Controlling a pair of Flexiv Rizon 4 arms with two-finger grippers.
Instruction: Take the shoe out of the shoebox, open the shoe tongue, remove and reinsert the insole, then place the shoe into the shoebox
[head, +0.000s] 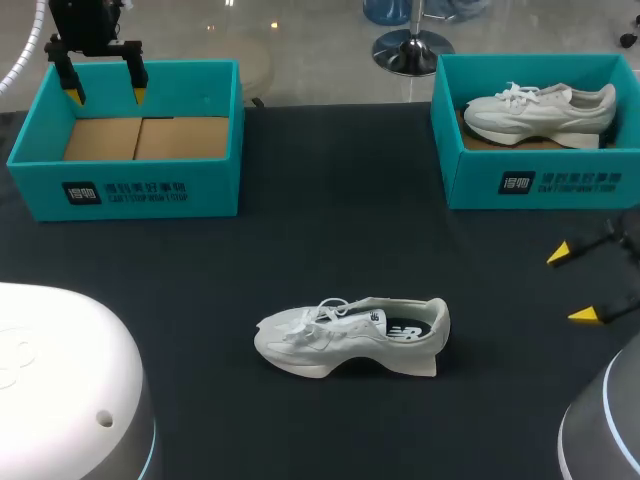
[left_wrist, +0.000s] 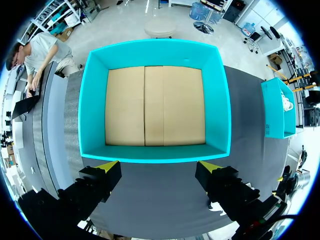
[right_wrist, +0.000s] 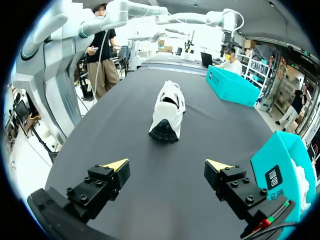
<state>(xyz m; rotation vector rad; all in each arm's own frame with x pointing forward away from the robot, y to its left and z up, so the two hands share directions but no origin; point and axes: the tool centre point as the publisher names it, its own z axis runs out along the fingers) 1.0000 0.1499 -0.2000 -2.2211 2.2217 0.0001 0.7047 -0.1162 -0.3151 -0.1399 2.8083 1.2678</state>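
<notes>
Sneaker out on the counter (head: 330, 250); I judge opening the tongue comes next.
Head view: the white sneaker (head: 350, 335) stands alone; my left end effector (head: 107, 95) hangs spread and empty over the empty shoebox (head: 130, 185), well away from the sneaker. My right end effector (head: 572, 284) is nearer, also spread and empty.
Left wrist view: the whole empty shoebox (left_wrist: 155, 52) shows.
Right wrist view: the sneaker (right_wrist: 168, 112) lies ahead, heel toward the end effector (right_wrist: 169, 165), so I'd close in and steady it.
</notes>
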